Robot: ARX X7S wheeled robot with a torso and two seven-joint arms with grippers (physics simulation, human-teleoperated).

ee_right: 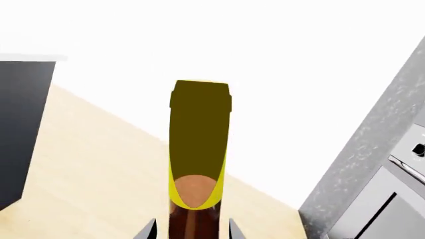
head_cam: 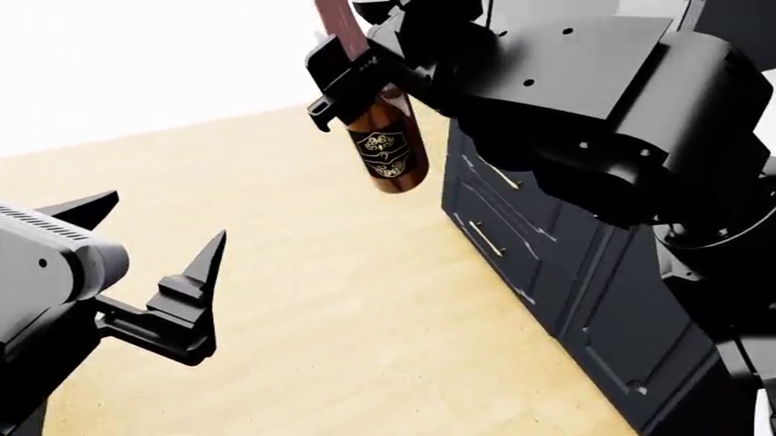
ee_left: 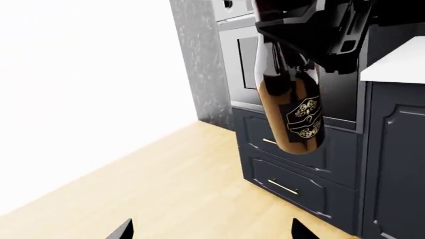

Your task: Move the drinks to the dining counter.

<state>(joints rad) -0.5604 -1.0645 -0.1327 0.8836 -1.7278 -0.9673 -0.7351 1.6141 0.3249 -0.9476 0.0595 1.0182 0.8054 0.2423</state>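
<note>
My right gripper [head_cam: 352, 86] is clamped on the neck of the wine bottle [head_cam: 388, 150], just under the yellow foil top [ee_right: 199, 144]. The bottle hangs in the air over the wooden floor [head_cam: 340, 300], tilted, base down, beside the dark cabinet drawers [head_cam: 497, 227]. Neck grip keeps the label and body clear of the fingers, and its weight hangs below the grasp. Left gripper [head_cam: 182, 291] is empty with jaws spread, held low and well apart from the bottle, so it's out of the carry path. What looks like the dining counter is at the left edge of the right wrist view; my guess is the bottle is mid-transit.
</note>
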